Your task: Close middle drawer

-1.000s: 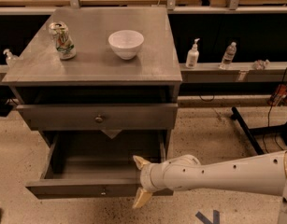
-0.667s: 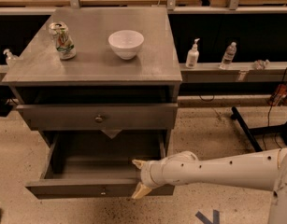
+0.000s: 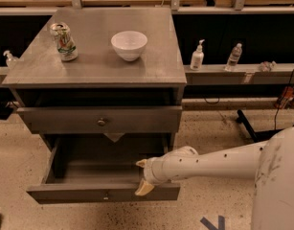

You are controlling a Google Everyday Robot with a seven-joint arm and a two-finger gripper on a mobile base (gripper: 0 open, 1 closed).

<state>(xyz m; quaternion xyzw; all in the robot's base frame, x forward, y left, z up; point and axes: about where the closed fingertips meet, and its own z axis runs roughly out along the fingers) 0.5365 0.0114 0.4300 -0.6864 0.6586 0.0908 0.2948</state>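
Observation:
The middle drawer point(image 3: 79, 193) is pulled far out of the grey cabinet. Its low face panel carries a small round knob point(image 3: 107, 195), and its grey inside shows a pale object at the back. My gripper point(image 3: 142, 176) is at the drawer's front right. Its two cream fingertips are spread apart, one point(image 3: 141, 163) over the drawer's inside and the other point(image 3: 144, 188) against the top of the face panel. It holds nothing. My white arm point(image 3: 218, 162) reaches in from the right.
Above the open drawer is a taller drawer face point(image 3: 99, 120) with a larger knob. On the cabinet top point(image 3: 94, 66) stand a can point(image 3: 64, 42) and a white bowl point(image 3: 129, 45). Bottles point(image 3: 197, 56) stand on a shelf at right. The floor is speckled.
My gripper has shifted slightly, and its fingertips have moved somewhat closer together. The drawer has not visibly moved.

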